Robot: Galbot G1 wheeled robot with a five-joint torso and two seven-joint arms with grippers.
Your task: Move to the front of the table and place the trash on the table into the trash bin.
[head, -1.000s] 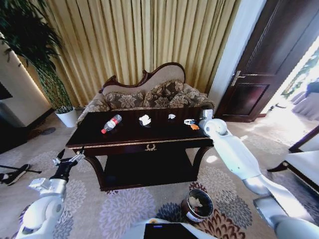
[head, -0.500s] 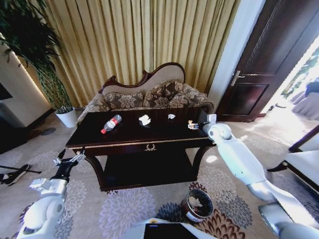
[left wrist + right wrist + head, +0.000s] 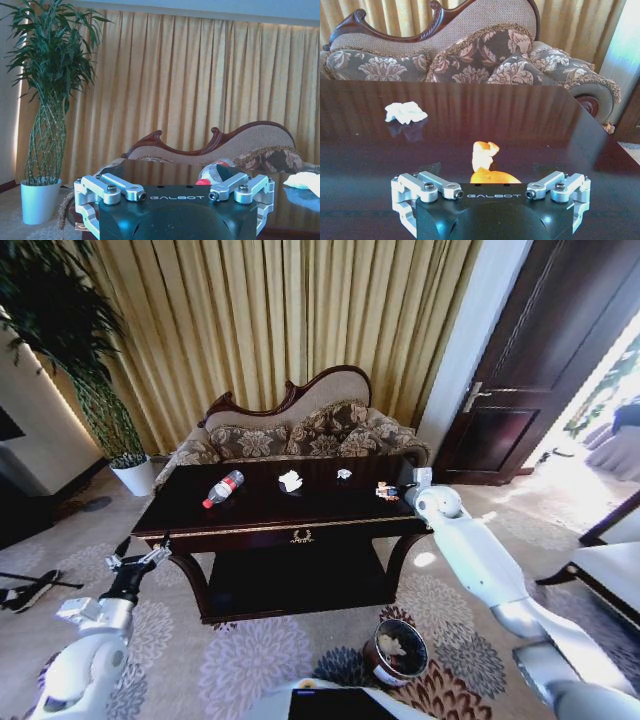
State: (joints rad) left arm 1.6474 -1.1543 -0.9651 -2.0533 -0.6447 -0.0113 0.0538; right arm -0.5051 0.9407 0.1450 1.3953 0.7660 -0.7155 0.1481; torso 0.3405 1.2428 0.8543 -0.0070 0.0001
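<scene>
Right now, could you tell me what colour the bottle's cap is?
Red; the bottle shows best in the head view.

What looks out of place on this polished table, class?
Litter: a plastic bottle lying on its side, crumpled white paper, and orange peel by the right claw. The trash bin stands below.

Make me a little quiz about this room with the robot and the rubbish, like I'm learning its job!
1. True or false: the clear plastic bottle with red cap lies inside the small round dark brown trash bin.
2. Which gripper reaches over the dark glossy brown wooden table? A: left. B: right.
3. Fill in: the small peel just ahead of the right gripper is ____.
Key: 1 false, it lies on the table. 2 B; the left gripper hangs beside the table. 3 orange.
</scene>
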